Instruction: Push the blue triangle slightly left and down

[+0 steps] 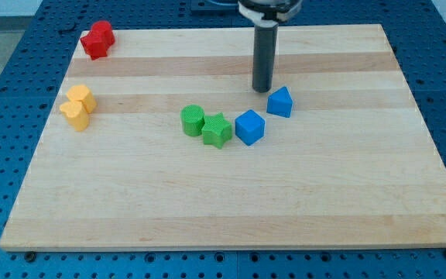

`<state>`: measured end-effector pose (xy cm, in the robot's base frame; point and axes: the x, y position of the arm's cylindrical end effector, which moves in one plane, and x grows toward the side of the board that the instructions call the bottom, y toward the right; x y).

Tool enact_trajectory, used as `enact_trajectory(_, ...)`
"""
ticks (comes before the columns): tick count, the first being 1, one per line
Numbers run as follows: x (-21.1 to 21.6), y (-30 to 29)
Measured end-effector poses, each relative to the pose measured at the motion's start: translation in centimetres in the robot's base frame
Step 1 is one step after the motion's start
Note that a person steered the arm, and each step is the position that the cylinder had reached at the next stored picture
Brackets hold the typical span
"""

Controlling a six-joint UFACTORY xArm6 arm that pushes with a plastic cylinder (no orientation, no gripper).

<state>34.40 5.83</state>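
The blue triangle (280,101) lies right of the board's middle, just up and right of the blue cube (249,126), with a small gap between them. My tip (262,89) stands on the board just up and left of the blue triangle, close to it; contact cannot be told. The rod rises straight from the tip to the view's top.
A green star (217,129) stands just left of the blue cube, with a green cylinder (193,120) left of it. Two yellow blocks (77,108) sit at the left edge. A red block (97,39) sits in the top left corner of the wooden board (223,209).
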Motion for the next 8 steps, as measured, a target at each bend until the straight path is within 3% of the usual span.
enact_trajectory(3,-0.6,8.1)
enact_trajectory(8,5.7,4.8)
